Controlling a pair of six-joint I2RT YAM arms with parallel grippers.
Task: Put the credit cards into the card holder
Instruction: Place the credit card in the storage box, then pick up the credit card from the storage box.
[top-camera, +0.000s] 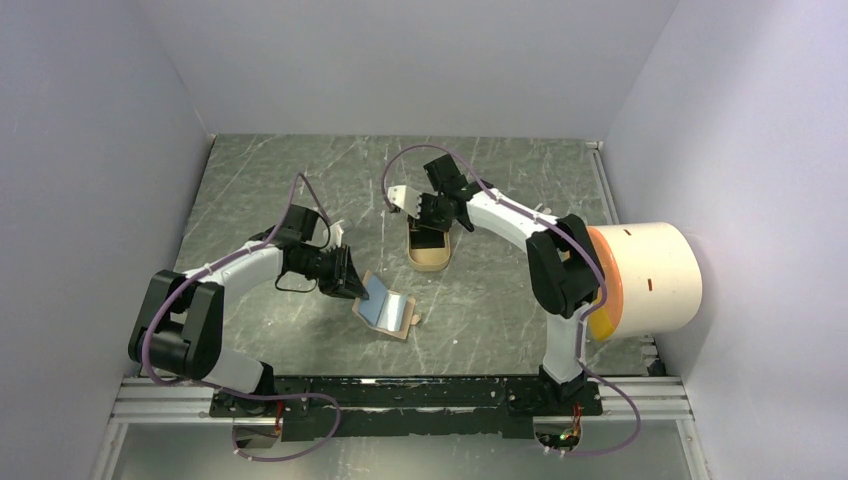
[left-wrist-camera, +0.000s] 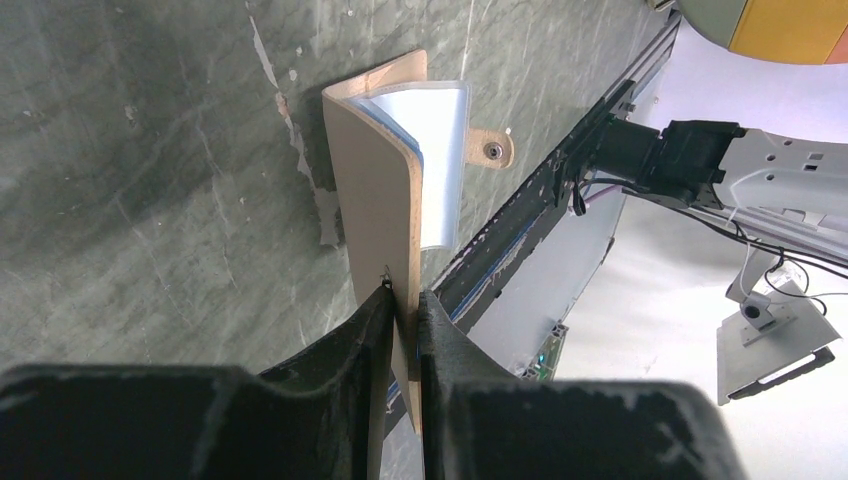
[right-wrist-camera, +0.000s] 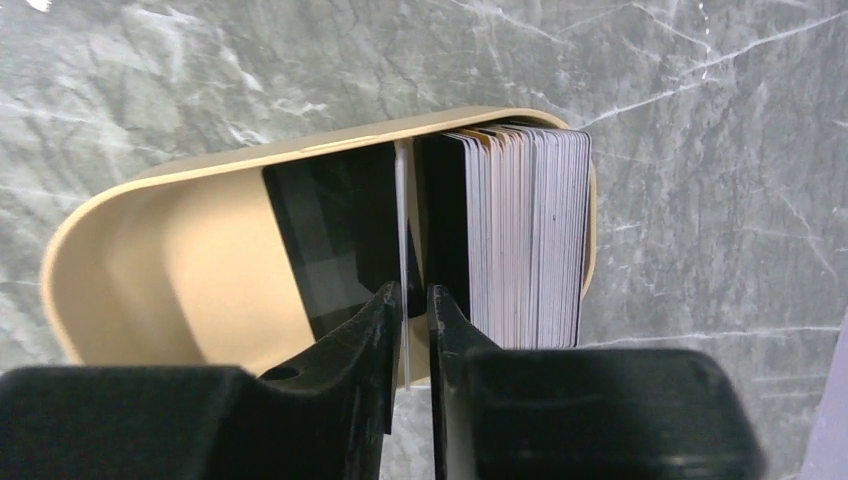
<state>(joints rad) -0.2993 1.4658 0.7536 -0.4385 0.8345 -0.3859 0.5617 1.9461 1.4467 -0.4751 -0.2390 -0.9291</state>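
The left pincer (left-wrist-camera: 403, 300) is closed tightly on the edge of one tan flap of the card holder (left-wrist-camera: 375, 180), with only the thickness of the flap between its black fingers. The card holder stands open on the marbled grey tabletop (left-wrist-camera: 150, 150). Its shiny bluish-silver inside (left-wrist-camera: 440, 150) is bowed outward, and the little closing tab (left-wrist-camera: 492, 150) with a round metal snap lies flat beside it.

In the top view the holder sits nearer the arm bases than the oblong tan tray (right-wrist-camera: 180, 260), close to it but apart.

The right pincer (right-wrist-camera: 408, 295) reaches down into this tray, and its jaws are almost together — they stand loosely either side of one thin white card (right-wrist-camera: 401, 220). This card stands upright between a leaning black card (right-wrist-camera: 330, 230) and the packed stack of credit cards (right-wrist-camera: 530, 240) at the tray's rounded end. All the cards show only edges or plain faces, so no print can be read.
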